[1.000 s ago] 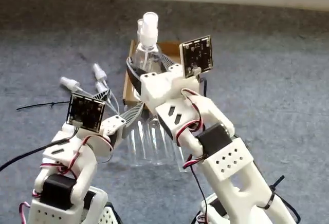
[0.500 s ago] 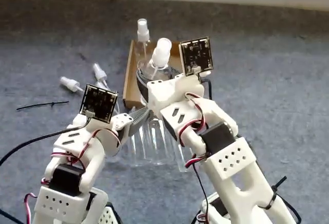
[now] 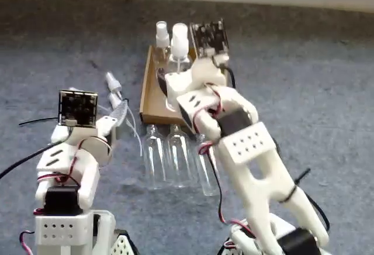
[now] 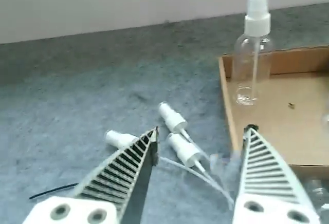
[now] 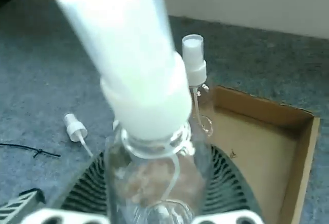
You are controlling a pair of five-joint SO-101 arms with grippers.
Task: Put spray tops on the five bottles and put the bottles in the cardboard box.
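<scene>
The shallow brown cardboard box sits far of centre. Over it, the right gripper clamps a roughly upright clear plastic bottle with white spray top, just right of the capped bottle already standing there. The left gripper gapes, empty.
</scene>
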